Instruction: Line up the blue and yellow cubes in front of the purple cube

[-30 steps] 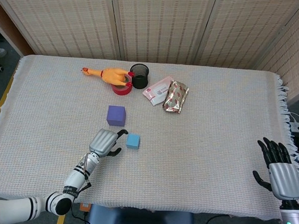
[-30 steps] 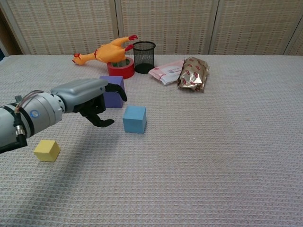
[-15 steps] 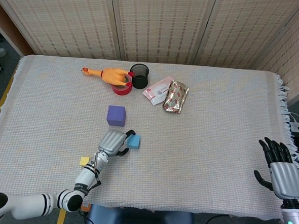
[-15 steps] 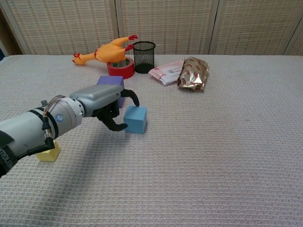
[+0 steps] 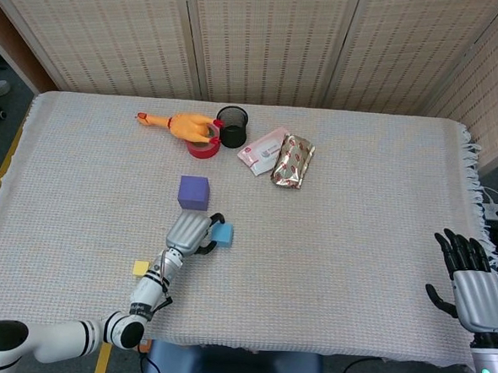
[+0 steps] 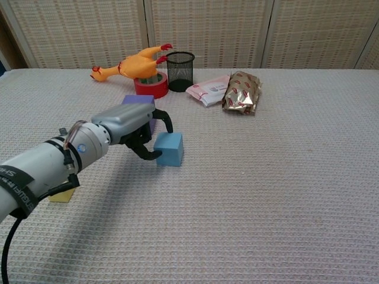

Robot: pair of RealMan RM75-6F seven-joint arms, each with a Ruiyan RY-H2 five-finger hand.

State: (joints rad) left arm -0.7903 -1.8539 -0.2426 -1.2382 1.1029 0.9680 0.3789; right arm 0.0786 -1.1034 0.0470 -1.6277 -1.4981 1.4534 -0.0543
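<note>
The blue cube [image 5: 222, 233] [image 6: 169, 148] sits on the cloth just in front and to the right of the purple cube [image 5: 194, 192] [image 6: 138, 100]. My left hand [image 5: 191, 232] [image 6: 133, 124] is against the blue cube's left side. Its thumb hooks at the cube's near-left face and a finger arcs over the far top edge; the cube rests on the table. The hand hides part of the purple cube in the chest view. The yellow cube [image 5: 141, 268] [image 6: 61, 196] lies nearer the front left, mostly behind my forearm in the chest view. My right hand [image 5: 471, 280] hovers open at the table's right edge.
At the back stand a rubber chicken [image 5: 181, 125] on a red tape roll [image 5: 203, 148], a black mesh cup [image 5: 232, 125], a white-pink packet [image 5: 262, 150] and a foil snack bag [image 5: 293, 161]. The woven cloth [image 5: 357, 210] covers the table.
My left hand moved right and forward until its thumb and a finger reached the blue cube's left side. The forearm now covers most of the yellow cube in the chest view. The cubes stayed put.
</note>
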